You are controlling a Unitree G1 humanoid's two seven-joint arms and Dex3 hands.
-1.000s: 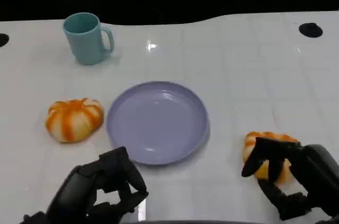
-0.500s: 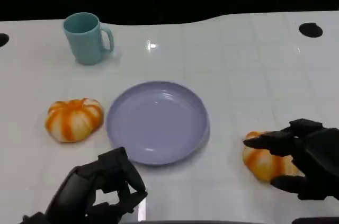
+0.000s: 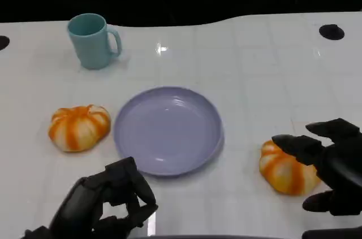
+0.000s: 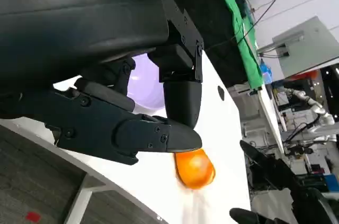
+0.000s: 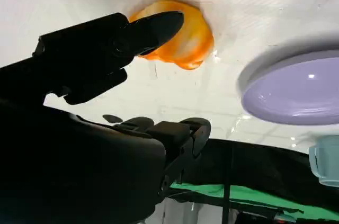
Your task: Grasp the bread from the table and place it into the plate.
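- The white tabletop (image 3: 254, 69) carries a lavender plate (image 3: 168, 130) near its middle, with nothing lying in it.
- Two orange-and-white striped bread rolls lie on the tabletop, one on either side of the plate and both outside it.
- The left bread roll (image 3: 79, 127) sits just beside the plate's left rim, untouched by either hand.
- The right bread roll (image 3: 287, 170) sits to the right of the plate, a little apart from its rim.
- The right robot hand (image 3: 328, 163) is at the right bread roll with its fingers spread wide; one finger (image 3: 297, 144) reaches over the roll's top and a thumb tip shows below and to the right of it.
- In the right wrist view, a long finger (image 5: 153, 28) lies across the top of the same roll (image 5: 185, 36), and the plate's rim (image 5: 265, 75) is close by. The roll rests on the tabletop; the hand is not closed around it.
- The left robot hand (image 3: 110, 199) hovers low in front of the plate's near edge, its fingers curled inward with nothing in them.
- A teal mug (image 3: 92, 40) stands upright at the far left of the tabletop, well apart from the plate, handle turned to the right.
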